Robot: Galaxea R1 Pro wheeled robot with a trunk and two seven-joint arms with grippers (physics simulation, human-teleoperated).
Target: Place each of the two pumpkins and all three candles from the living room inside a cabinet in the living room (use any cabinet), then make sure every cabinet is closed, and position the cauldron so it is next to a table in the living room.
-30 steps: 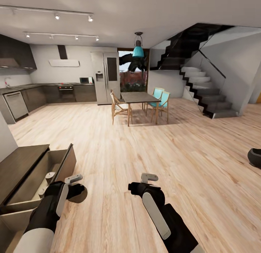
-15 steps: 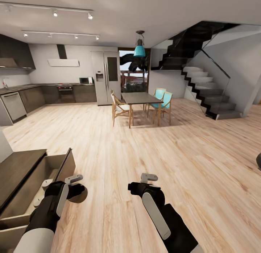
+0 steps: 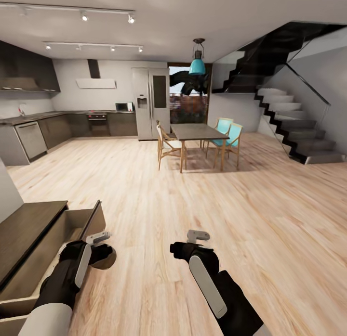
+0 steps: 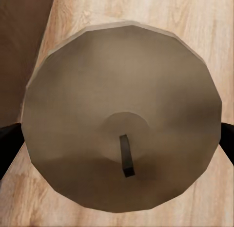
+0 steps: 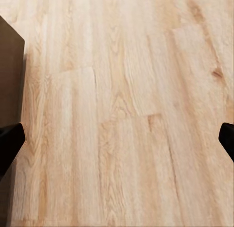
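My left gripper (image 3: pixel 101 249) is shut on a pale beige candle (image 3: pixel 106 260), held low over the wood floor just beside the open drawer (image 3: pixel 72 224) of the dark-brown cabinet (image 3: pixel 24 232). In the left wrist view the candle (image 4: pixel 122 90) shows its round top and dark wick, with black fingers (image 4: pixel 7 144) pressed on either side. My right gripper (image 3: pixel 197 239) hangs open over bare floor, its fingertips (image 5: pixel 9 144) spread wide with nothing between them. The pumpkins and the cauldron are out of view.
Wide wood floor (image 3: pixel 202 201) stretches ahead. A dining set with chairs (image 3: pixel 197 138) stands mid-room, a kitchen run and fridge (image 3: pixel 152 102) line the back wall, and a dark staircase (image 3: pixel 294 129) rises at the right.
The camera has swung left, so the whole picture slid right and the black pot at the right edge has left the frame. Both arms keep the same pose; the candle stays gripped.
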